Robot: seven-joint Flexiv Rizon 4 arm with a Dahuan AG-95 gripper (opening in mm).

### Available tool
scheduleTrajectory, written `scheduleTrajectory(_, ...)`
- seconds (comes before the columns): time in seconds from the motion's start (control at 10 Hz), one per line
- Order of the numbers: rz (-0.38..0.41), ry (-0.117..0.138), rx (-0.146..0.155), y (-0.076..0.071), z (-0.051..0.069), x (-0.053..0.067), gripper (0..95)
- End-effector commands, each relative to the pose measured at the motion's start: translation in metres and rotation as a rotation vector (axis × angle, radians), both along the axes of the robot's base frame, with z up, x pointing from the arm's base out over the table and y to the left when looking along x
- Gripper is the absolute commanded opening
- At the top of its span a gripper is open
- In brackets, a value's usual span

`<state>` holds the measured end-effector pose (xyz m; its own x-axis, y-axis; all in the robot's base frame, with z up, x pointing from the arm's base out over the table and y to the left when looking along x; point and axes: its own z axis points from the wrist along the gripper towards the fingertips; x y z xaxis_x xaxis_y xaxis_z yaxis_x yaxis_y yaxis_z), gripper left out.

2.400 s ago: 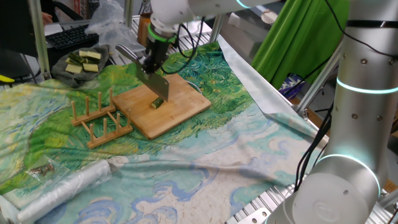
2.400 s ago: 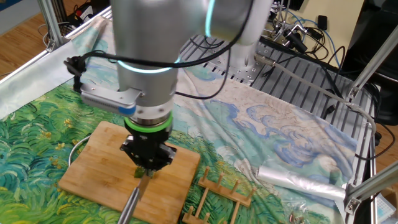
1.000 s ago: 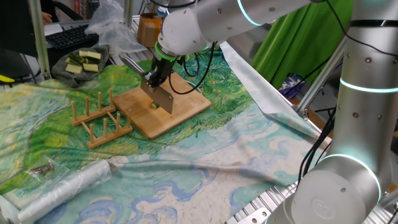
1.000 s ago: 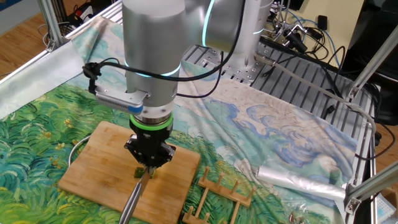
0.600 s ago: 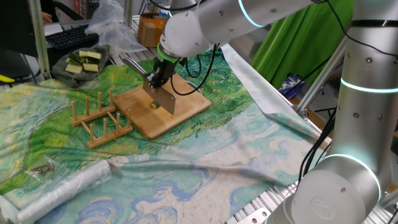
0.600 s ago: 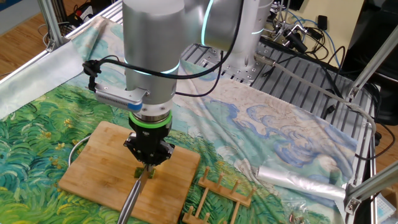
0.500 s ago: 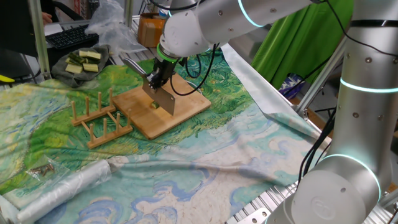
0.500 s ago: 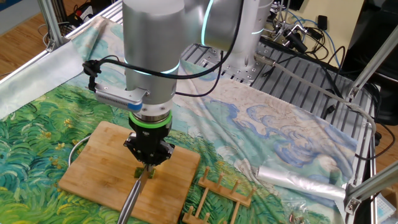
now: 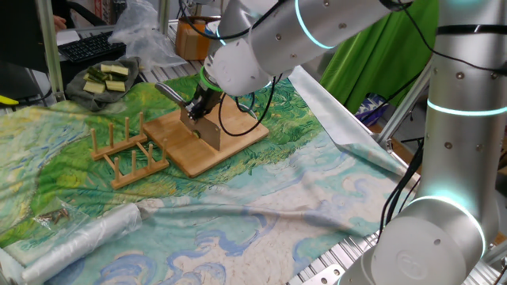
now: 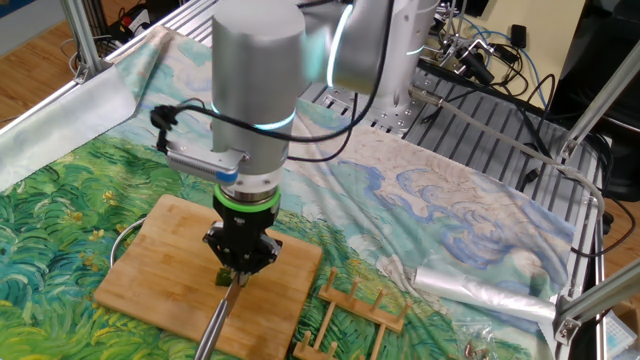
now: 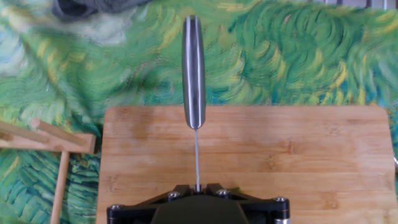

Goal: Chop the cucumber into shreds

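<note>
My gripper (image 9: 198, 108) is shut on a steel knife (image 9: 208, 132), with the blade edge down on the wooden cutting board (image 9: 238, 134). In the other fixed view the gripper (image 10: 240, 264) stands over the board (image 10: 160, 270), and the knife handle (image 10: 213, 326) points at the camera. A small green cucumber bit (image 10: 222, 277) shows just left of the blade. In the hand view the gripper (image 11: 197, 188) clamps the thin blade spine. The knife's handle (image 11: 193, 68) stretches away over the board (image 11: 280, 155). The cucumber is hidden under the hand there.
A wooden peg rack (image 9: 127, 154) stands left of the board and shows in the other views (image 10: 350, 308) (image 11: 53, 142). A dark plate of cucumber sticks (image 9: 107, 77) sits at the far left. A clear plastic roll (image 9: 79, 236) lies on the painted cloth (image 9: 261, 206).
The knife has come down and shifted a little to the right along the board, and the arm's wrist has swung over it. The gripper stays shut on the knife.
</note>
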<state>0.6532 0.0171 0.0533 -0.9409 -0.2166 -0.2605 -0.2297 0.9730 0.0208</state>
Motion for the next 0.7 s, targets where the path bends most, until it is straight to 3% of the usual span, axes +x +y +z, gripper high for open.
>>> scheduleTrajectory(0.1, 0.004, 0.003, 0.009, 0.0, -0.005, -0.001, 0.0)
scheduleTrajectory(0.4, 0.004, 0.016, 0.004, 0.0, 0.0, -0.001, 0.0)
scheduleTrajectory(0.7, -0.011, 0.036, 0.02, 0.0, 0.005, -0.001, 0.0)
